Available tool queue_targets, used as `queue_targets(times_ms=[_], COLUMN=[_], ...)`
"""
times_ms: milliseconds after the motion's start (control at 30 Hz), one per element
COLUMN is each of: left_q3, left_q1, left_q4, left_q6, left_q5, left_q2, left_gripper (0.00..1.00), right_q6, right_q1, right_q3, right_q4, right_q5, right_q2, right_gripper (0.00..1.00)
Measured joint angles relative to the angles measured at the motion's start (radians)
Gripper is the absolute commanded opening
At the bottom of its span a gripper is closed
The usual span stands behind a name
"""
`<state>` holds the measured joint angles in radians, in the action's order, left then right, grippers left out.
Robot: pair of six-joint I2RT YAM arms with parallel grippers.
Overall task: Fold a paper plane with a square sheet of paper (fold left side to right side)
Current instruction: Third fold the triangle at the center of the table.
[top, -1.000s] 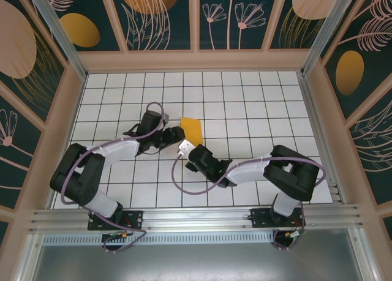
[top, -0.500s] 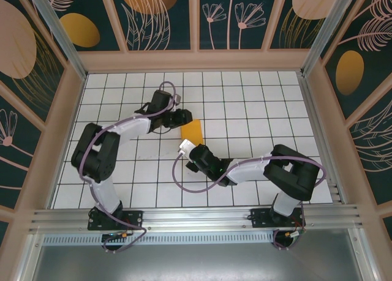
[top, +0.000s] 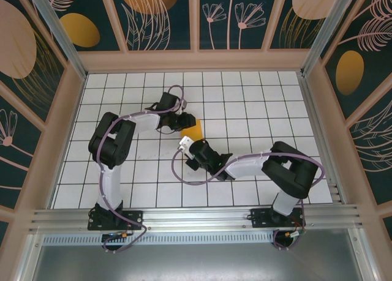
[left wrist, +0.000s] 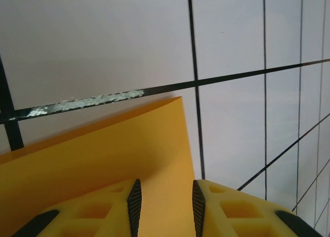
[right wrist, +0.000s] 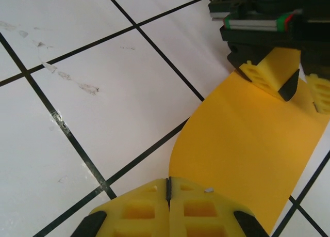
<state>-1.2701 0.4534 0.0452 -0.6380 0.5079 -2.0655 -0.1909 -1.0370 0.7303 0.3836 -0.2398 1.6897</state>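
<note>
The sheet of paper [top: 195, 133] is thin, smooth and orange-yellow, with one straight crisp corner in the left wrist view [left wrist: 93, 159]. In the right wrist view [right wrist: 242, 144] its side bows out in a soft curve. It lies near the middle of the worktop [top: 245, 97], about one tile wide.

The left arm reaches forward and bends right. The left gripper [top: 185, 123] is at the paper's far edge, its ribbed yellow fingers [left wrist: 135, 201] a little apart with paper showing in the gap. The right arm stretches left and low. The right gripper [right wrist: 168, 188] is closed, its tips resting on the paper's near edge.

The worktop is white with a black grid, scuffed in places. Dark walls [top: 159, 18] with orange ovals and line-drawn plants surround it, and a metal rail [top: 196, 218] runs along the near edge.
</note>
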Motion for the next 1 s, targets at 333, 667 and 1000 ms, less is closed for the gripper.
queue_targets(times_ms=[333,667,1000], left_q3=[-0.005,-0.006,-0.008], left_q1=[0.0,0.0,0.0], left_q4=[0.02,0.024,0.026], left_q6=[0.036,0.048,0.05], left_q5=[-0.014,-0.014,-0.014], left_q2=[-0.017,-0.019,-0.021], left_gripper=[0.33,0.33,0.32], right_q6=[0.068,0.155,0.233], right_q1=[0.121,0.229,0.312], right_q3=[0.064,0.098,0.12], right_q4=[-0.093,-0.145,-0.16], right_q5=[0.196,0.319,0.399], right_q2=[0.014,0.058,0.088], right_gripper=[0.0,0.0,0.0])
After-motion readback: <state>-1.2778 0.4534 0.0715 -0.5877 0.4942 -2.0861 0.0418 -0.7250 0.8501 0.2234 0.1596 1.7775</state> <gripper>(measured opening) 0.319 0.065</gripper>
